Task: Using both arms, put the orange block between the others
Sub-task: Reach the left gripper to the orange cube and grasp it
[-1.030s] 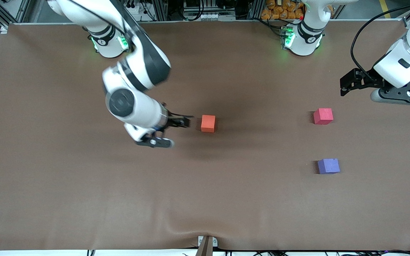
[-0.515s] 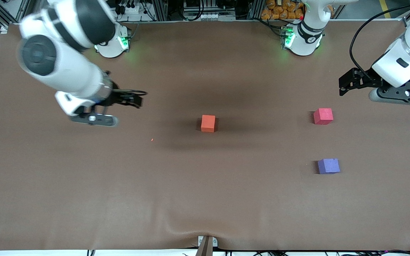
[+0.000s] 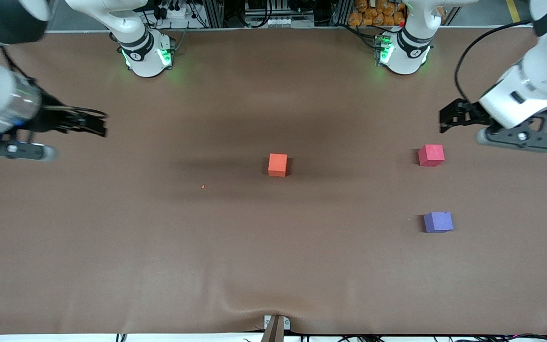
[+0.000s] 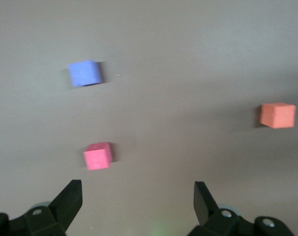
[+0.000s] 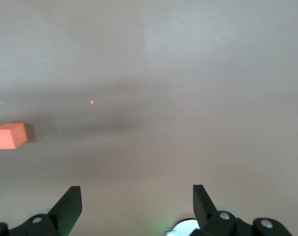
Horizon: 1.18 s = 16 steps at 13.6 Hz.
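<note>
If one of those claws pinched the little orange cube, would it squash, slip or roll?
The small matte orange foam-like cube probably gives a little when pinched. Its dull faces look grippy rather than slippery. Sitting flat on the brown table, it should slide, not roll.

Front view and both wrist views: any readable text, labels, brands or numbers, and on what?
None readable.
Orange block, pinkish-red cube, purple-blue cube: plain faces, no markings.
Brown table cover: blank.
Arm bases: small dark marks beside the green lights, too small to read.

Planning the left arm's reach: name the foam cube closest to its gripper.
The pinkish-red matte foam cube; it sits just below the left gripper in the front view, unlike the others.
</note>
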Tool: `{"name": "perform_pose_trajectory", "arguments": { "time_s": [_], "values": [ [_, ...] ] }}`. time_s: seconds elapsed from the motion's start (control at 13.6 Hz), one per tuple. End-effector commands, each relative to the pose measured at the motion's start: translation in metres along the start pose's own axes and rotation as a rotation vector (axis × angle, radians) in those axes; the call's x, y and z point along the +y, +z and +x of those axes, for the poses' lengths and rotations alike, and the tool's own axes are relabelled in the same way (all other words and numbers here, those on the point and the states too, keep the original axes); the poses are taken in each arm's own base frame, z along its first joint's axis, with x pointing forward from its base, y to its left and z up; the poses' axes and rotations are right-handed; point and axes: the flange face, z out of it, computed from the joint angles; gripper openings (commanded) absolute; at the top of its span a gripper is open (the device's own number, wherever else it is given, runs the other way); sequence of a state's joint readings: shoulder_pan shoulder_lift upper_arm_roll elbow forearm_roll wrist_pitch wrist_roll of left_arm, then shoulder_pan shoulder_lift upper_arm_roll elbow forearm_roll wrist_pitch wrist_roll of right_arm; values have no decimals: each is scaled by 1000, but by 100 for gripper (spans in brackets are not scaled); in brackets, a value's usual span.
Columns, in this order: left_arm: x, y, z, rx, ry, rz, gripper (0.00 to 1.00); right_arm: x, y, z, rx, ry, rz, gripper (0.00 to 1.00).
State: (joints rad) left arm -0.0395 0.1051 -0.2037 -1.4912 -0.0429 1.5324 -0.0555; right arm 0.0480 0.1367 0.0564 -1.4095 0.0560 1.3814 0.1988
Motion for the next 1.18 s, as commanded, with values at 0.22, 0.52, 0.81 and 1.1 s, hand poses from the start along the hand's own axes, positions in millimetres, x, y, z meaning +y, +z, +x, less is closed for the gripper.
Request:
{"name": "perform_pose_trajectory", "arguments": {
  "time_s": [0.22,0.52,0.81,1.1],
  "values": [
    [84,95,47,-129,138,-55,100,98,0,4,-3,-95,-8,100],
    [161,186,78,-111,140,-70,100,118,1,4,-5,-87,-25,100],
    [228,228,69,-105,145,-60,100,116,2,5,-8,-114,-68,100],
    [300,296,46,-158,125,-37,100,102,5,6,-17,-132,-71,100]
  ]
}}
